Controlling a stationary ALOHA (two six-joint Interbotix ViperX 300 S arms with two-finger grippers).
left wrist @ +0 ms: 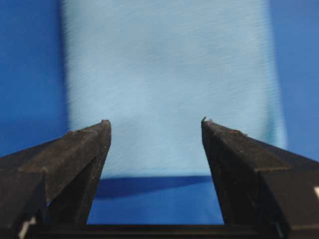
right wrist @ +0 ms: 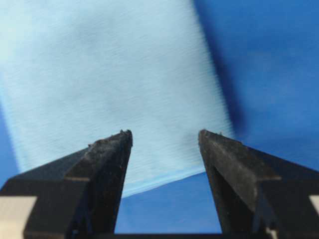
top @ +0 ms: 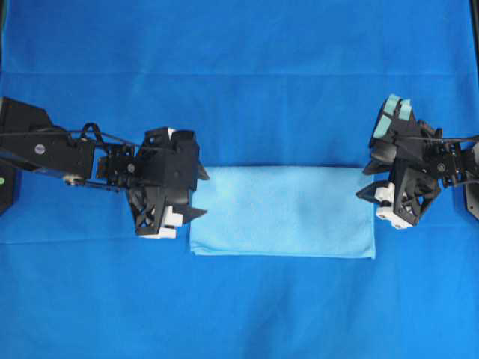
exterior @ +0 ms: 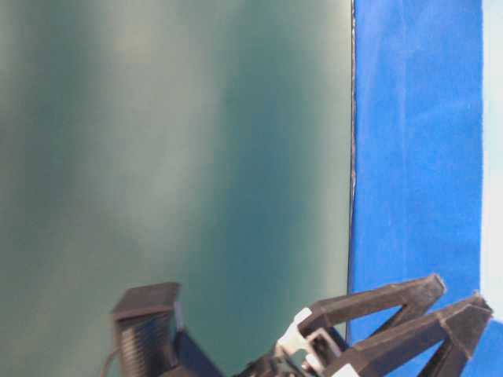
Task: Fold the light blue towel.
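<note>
1. The light blue towel (top: 283, 211) is seen lying flat on the deep blue table cloth (top: 239, 52), near the middle of it, as a wide rectangle with a doubled edge along its near side; one fold is judged to be already laid.
2. The left gripper (top: 200, 193) is held just beside the towel's left short edge, its jaws spread wide, with nothing between them; in the left wrist view the fingertips reach just over the towel's end (left wrist: 169, 89).
3. The right gripper (top: 367, 182) is held just beside the towel's right short edge, its jaws likewise spread and empty.
4. The step in hand is judged to be the pause between folds, the cloth being released and both grippers standing clear of it.
5. For a further fold, one short edge would need to be pinched at its corners and carried across to the opposite edge, then laid squarely so that the hems meet.
6. No container is seen anywhere around the towel.
</note>
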